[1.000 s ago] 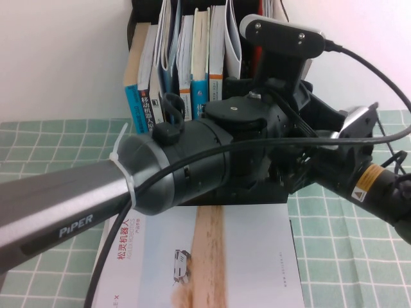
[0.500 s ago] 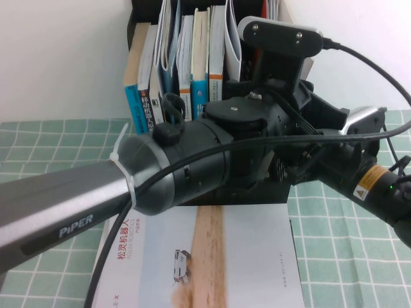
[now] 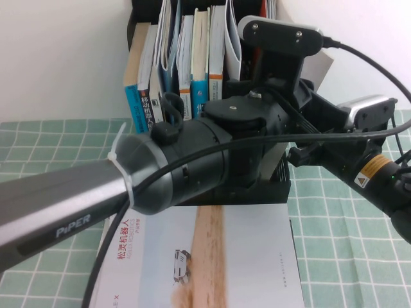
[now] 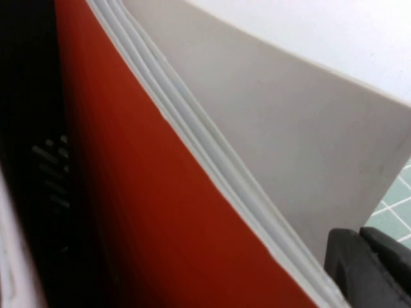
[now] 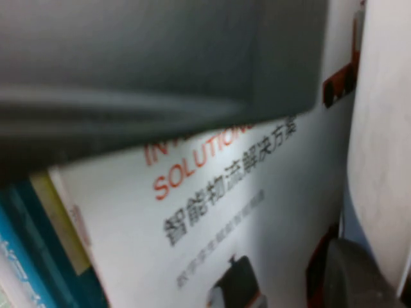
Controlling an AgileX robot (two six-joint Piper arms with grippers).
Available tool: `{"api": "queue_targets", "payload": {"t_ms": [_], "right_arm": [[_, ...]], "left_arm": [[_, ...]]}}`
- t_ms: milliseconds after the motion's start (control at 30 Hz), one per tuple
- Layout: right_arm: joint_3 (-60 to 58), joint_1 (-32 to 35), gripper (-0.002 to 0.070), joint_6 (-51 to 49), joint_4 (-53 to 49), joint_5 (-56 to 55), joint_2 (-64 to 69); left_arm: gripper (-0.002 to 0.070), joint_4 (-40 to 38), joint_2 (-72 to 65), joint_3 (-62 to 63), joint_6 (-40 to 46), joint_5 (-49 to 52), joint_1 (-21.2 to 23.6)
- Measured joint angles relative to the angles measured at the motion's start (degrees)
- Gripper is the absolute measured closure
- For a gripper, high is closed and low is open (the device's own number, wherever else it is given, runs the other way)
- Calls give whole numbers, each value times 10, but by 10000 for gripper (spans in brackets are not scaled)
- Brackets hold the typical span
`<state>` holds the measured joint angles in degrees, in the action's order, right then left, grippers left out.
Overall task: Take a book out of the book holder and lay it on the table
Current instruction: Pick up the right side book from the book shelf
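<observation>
Book with the white and pale-blue cover, tan stripe and small vehicle picture lies flat on the table, just in front of the book holder, long axis running toward the camera. Both arms reach past it into the rack: left gripper beside a thin red book, right gripper against a white brochure. The left gripper is nearly shut; whether the right one is wide or narrow I cannot tell.

The left arm hides the book holder's lower front and the near book's top edge, both grippers lie partly out of sight behind it, and the right wrist view's print is blurred.
</observation>
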<state>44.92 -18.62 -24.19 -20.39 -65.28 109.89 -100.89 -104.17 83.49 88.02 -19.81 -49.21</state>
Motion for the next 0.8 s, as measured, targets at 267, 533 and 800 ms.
{"api": "queue_targets", "payload": {"t_ms": [267, 533, 800], "right_arm": [[-1, 0, 668, -4, -21, 15, -51], [-1, 0, 668, 87, -5, 12, -194], [-2, 0, 668, 156, -60, 94, -342]], "left_arm": [[678, 0, 116, 0, 47, 4, -1], [678, 0, 261, 2, 179, -200, -6], [678, 0, 307, -10, 228, -328, -6]]}}
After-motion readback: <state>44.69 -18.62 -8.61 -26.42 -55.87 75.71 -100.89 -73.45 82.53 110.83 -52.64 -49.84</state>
